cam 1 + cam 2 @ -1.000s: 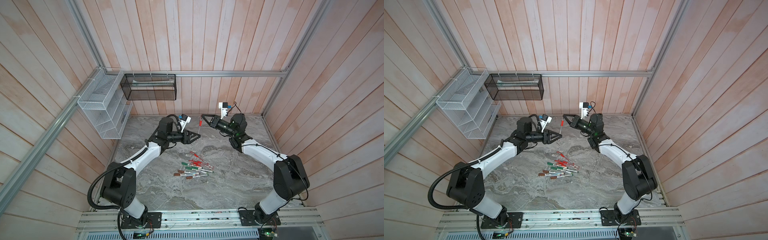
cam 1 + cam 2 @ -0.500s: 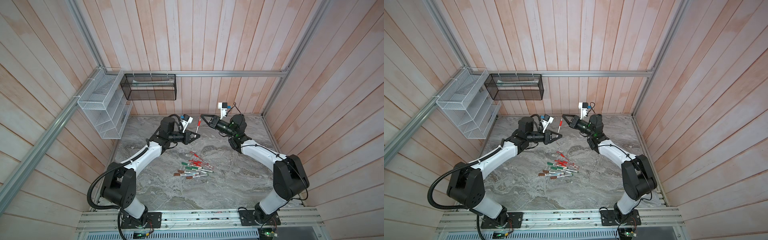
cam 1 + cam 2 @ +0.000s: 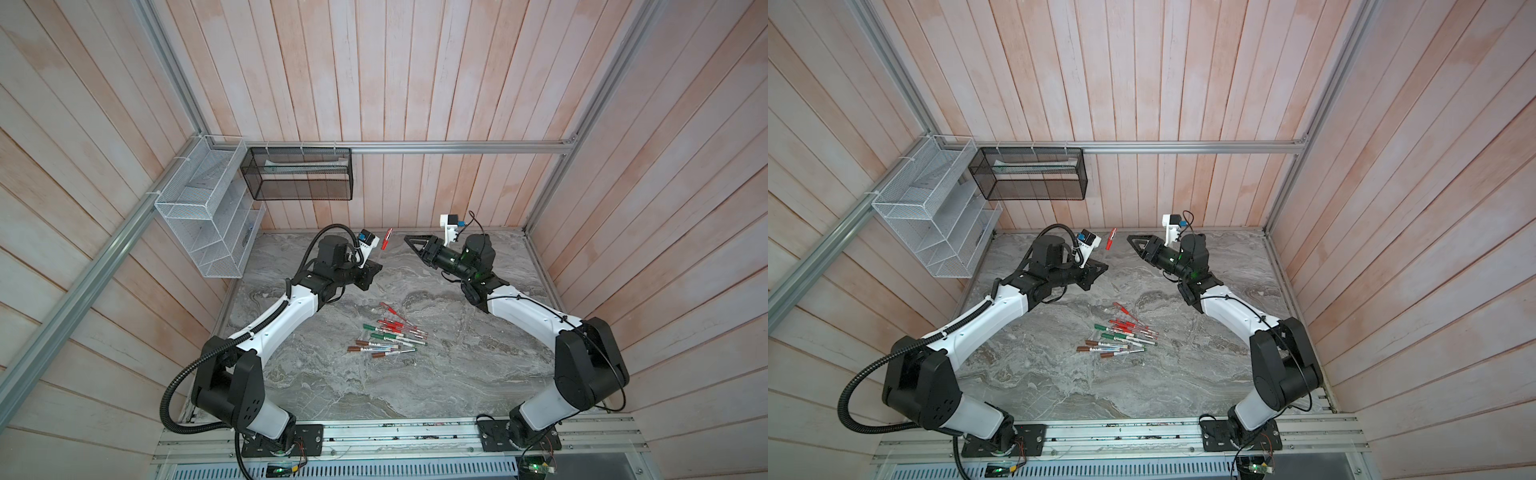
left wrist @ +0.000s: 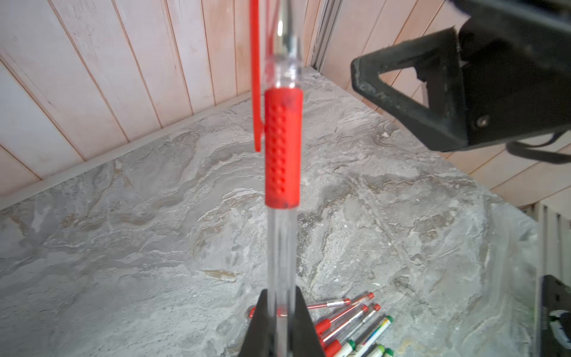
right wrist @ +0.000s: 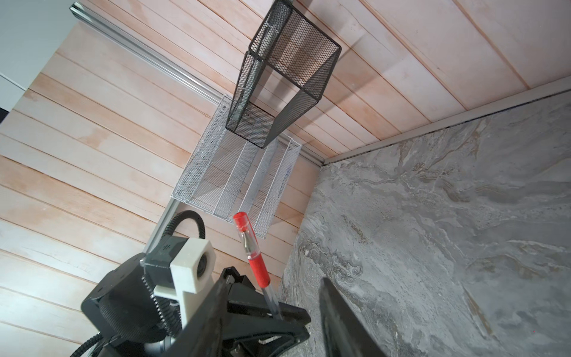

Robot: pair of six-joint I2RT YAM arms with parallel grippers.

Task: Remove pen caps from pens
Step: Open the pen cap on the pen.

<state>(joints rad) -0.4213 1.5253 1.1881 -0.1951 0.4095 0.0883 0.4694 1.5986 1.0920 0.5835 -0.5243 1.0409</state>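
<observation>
Pen (image 3: 384, 247) now in left end effector (image 3: 377, 267), right end effector (image 3: 412, 243) released

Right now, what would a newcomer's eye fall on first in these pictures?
First, the slim clear plastic pen with a red grip and its red cap on, held nearly upright above the back of the grey marbled table by the shut left gripper. The open right gripper faces it, apart. A loose pile of red, green and brown capped pens lies mid-table.
</observation>
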